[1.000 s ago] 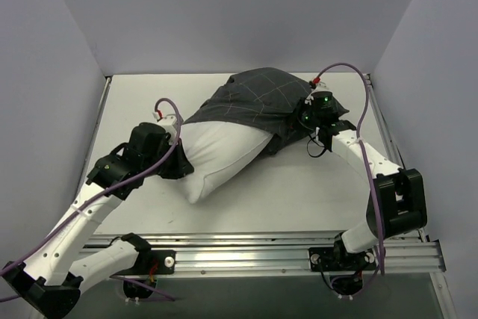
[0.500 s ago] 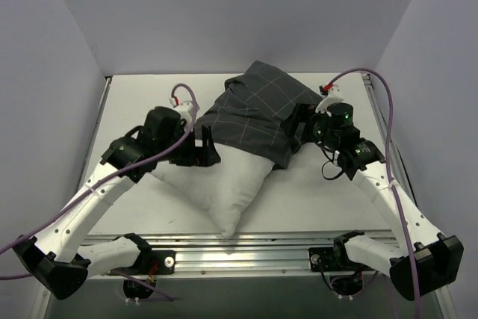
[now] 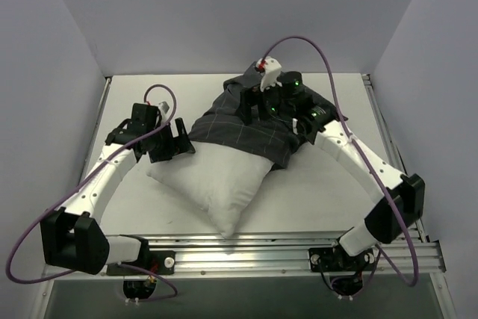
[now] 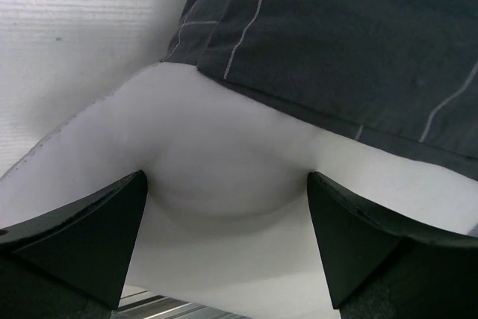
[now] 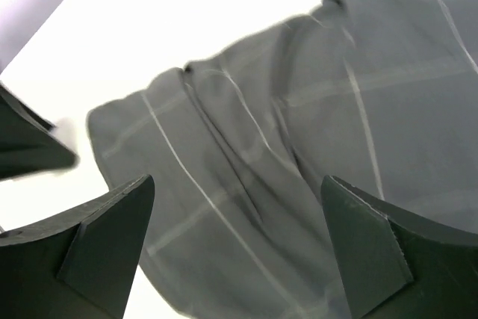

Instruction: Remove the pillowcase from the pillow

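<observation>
Reaching in from the left, the left tool (image 3: 173,141) is held wide apart right at the bare white end of the pillow (image 3: 216,184), nothing gripped. The right tool (image 3: 254,106) is hung over the pillowcase (image 3: 239,131) on a high arched arm, spread too, empty. The pillowcase is bunched over the pillow's far half, mid table (image 3: 321,192).

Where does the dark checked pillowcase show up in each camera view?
Top external: pillowcase at centre, toward the back, covering the pillow's far end.
Left wrist: pillowcase across the upper right, above the white pillow.
Right wrist: pillowcase fills the centre and right.
Shared landmark: its pale grid lines.
</observation>
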Tool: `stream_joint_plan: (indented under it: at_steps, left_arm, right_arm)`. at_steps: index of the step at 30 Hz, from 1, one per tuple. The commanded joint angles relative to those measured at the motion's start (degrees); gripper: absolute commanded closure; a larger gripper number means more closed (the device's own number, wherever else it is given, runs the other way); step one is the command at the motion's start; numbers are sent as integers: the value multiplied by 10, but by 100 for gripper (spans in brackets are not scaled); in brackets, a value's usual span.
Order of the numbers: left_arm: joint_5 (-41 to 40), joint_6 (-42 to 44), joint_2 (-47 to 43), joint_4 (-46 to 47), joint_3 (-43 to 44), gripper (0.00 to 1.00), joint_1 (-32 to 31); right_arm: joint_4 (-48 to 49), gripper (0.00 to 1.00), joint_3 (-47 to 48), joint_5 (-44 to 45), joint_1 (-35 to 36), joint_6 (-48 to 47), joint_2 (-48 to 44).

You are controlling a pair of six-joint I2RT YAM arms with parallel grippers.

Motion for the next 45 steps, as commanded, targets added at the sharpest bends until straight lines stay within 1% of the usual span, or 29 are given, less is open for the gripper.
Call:
stream_joint_plan:
  at_steps: [1,2,3,5,6,8,9,11,12,13,15,17,18,20,21,23,24,25,26,31,32,34,35,38,39,40,42,43,45]
  left_arm:
    - [33,11,14,60,-31,4,9]
    - [40,11,17,72,-38,9,9]
    - [50,12,18,76,-43,14,10]
    - [56,13,17,90,-60,24,10]
    - [61,13,14,94,-65,35,10]
    - [69,12,6,105,-76,49,10]
    - [71,13,3,106,-76,64,9]
    - [69,15,-4,104,-74,80,9]
    - [70,18,-9,102,-72,91,10]
    - [69,19,-12,101,-69,96,9]
    - [61,25,-18,92,-60,98,10]
    - [50,28,-29,82,-54,98,9]
    - [48,30,-36,80,-47,98,9]
    - [39,32,-43,67,-36,98,9]
    - [35,37,-45,59,-21,98,9]
    - [25,41,-54,37,-4,98,9]
    - [13,44,-62,31,4,98,9]
    - [8,45,-67,15,21,98,9]
    - [-3,49,-72,5,30,98,9]
    - [-45,57,-117,-57,91,98,9]
    - [-50,59,-124,-66,98,98,10]
    - [-75,60,-148,-94,113,98,10]
    - [-84,60,-156,-104,126,98,10]
    - [-113,61,-189,-140,147,98,11]
    - [-130,62,-206,-149,149,98,11]
    - [-139,61,-214,-167,153,98,11]
    - [-171,61,-236,-184,160,98,11]
    - [-181,61,-242,-202,162,98,11]
    - [-215,62,-255,-214,160,98,11]
  right_arm:
    - [17,11,74,-38,31,-68,57]
    - [15,11,88,-38,38,-90,73]
    - [10,11,103,-39,45,-98,105]
    - [0,11,147,-42,64,-116,136]
    - [-8,10,160,-43,69,-131,166]
    - [-18,10,202,-45,88,-146,196]
    - [-30,10,216,-42,94,-161,226]
    - [-47,10,246,-34,105,-175,255]
    - [-64,10,273,-23,113,-186,284]
    - [-72,10,284,-16,115,-190,297]
    - [-94,12,305,-3,116,-196,327]
    - [-105,15,306,3,116,-209,339]
    - [-116,23,304,9,116,-215,349]
    - [-129,32,304,26,116,-226,356]
    - [-142,47,304,37,115,-230,362]
    - [-148,71,297,74,108,-230,364]
    - [-147,91,293,86,103,-229,362]
    - [-148,98,286,97,90,-226,361]
    - [-145,100,282,104,82,-220,357]
    - [-122,100,265,178,23,-188,328]
    - [-111,100,260,200,-5,-169,318]
    - [-103,100,260,230,-38,-145,308]
    - [-99,100,260,261,-70,-136,304]
    - [-99,100,268,285,-125,-86,295]
    - [-102,100,272,299,-160,-75,295]
    - [-105,100,274,313,-175,-46,296]
    - [-120,100,288,349,-212,-27,299]
    - [-126,100,293,356,-222,-2,300]
    - [-135,100,295,352,-248,18,296]
